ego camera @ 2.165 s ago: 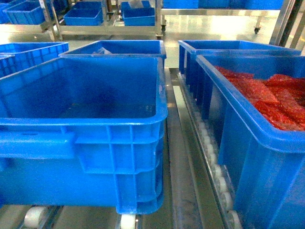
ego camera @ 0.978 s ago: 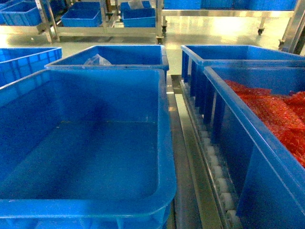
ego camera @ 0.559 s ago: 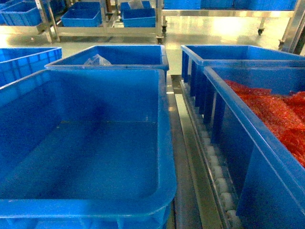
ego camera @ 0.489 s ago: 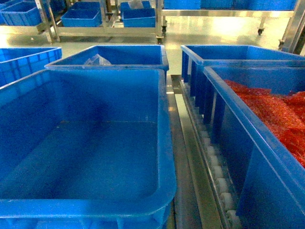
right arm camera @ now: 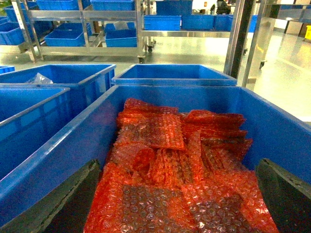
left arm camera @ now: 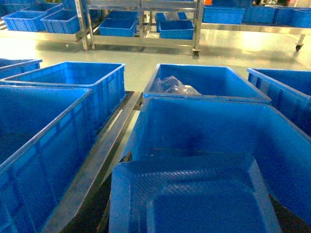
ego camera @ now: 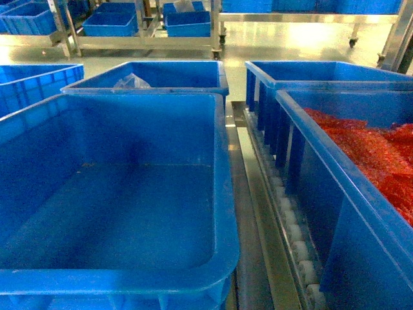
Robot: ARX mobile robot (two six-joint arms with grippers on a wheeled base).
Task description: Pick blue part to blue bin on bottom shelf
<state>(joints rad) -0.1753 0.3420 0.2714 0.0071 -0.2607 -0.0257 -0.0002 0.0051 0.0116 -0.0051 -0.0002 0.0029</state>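
Note:
The blue part (left arm camera: 194, 194), a block with bevelled edges and a woven texture, fills the bottom of the left wrist view. My left gripper (left arm camera: 194, 221) is shut on it, and only dark finger edges (left arm camera: 115, 204) show beside it. The part is held in front of an empty blue bin (left arm camera: 204, 126). In the head view that blue bin (ego camera: 222, 194) sits in the left foreground on the bottom shelf's steel rail (ego camera: 248, 213) and white rollers (ego camera: 293, 239); neither gripper shows there. My right gripper (right arm camera: 175, 194) is open above red bubble wrap (right arm camera: 165, 160).
A second bin holding a clear plastic bag (ego camera: 131, 82) stands behind the empty one. Bins on the right (ego camera: 348, 213) hold red bubble wrap. More blue crates stand at the left (left arm camera: 63, 77). Racks with crates (ego camera: 148, 26) stand across the floor.
Since 2.2 s ago the head view has moved closer and now looks down into the empty bin. Over the last second nothing has visibly moved.

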